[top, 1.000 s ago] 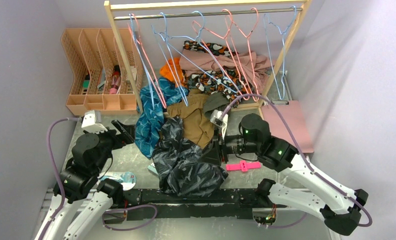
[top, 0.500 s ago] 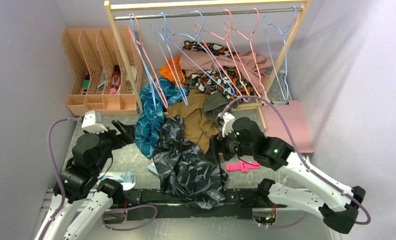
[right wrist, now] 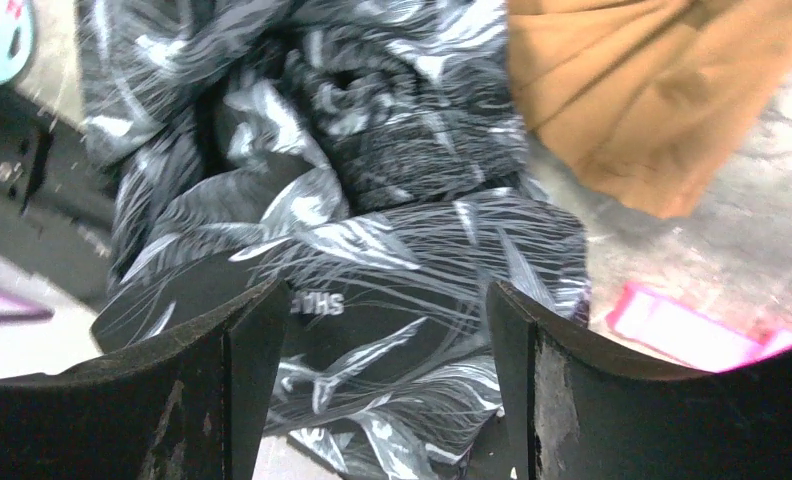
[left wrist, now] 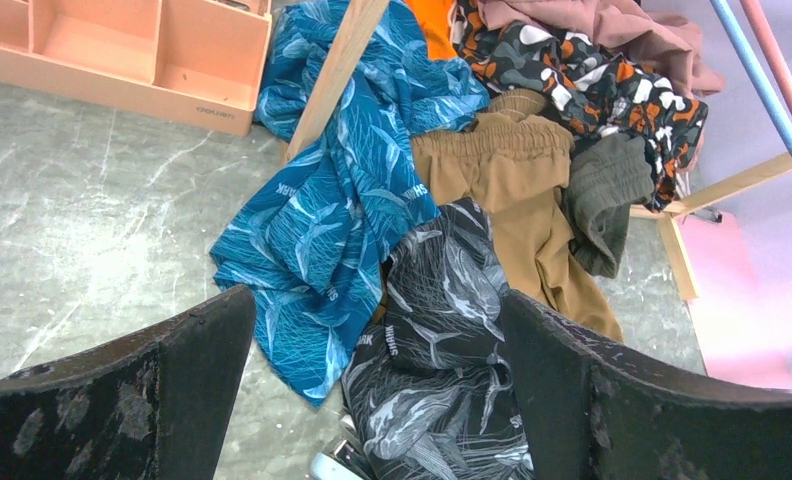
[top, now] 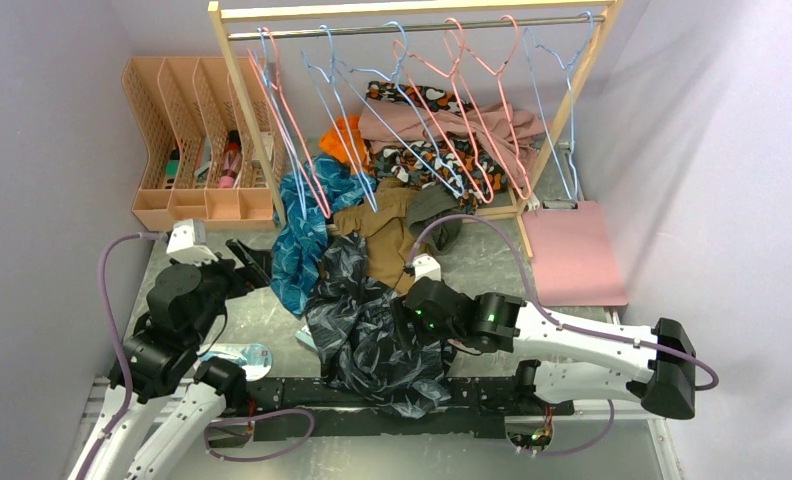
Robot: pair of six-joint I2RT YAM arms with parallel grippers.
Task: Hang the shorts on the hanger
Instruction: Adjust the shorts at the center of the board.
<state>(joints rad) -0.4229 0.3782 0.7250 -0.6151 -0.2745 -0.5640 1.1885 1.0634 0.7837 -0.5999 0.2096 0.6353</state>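
Right gripper (right wrist: pixel 382 300) (top: pixel 417 318): jaws spread wide with nothing between them, low over the right side of the shorts (right wrist: pixel 352 150); arm stretched leftward across the near table.
Left gripper (left wrist: pixel 377 310): jaws fully apart and empty, held above the table (left wrist: pixel 92 230) at the left, clear of the clothing.
Shorts (top: pixel 372 330) (left wrist: pixel 442 380): crumpled in a heap on the table between the two arms, near edge spilling over the black base bar.
Hanger (top: pixel 560 120): light blue, hung on the rail (top: pixel 412 28) at the far right end, well apart from the shorts.
Teal-blue garment (top: pixel 297 240) (left wrist: pixel 322 220): touching the shorts' far left edge.
Brown garment (top: pixel 387 245) (right wrist: pixel 652 90): against the shorts' far right edge.
Pink clip (right wrist: pixel 682 330): on the table just right of the shorts.
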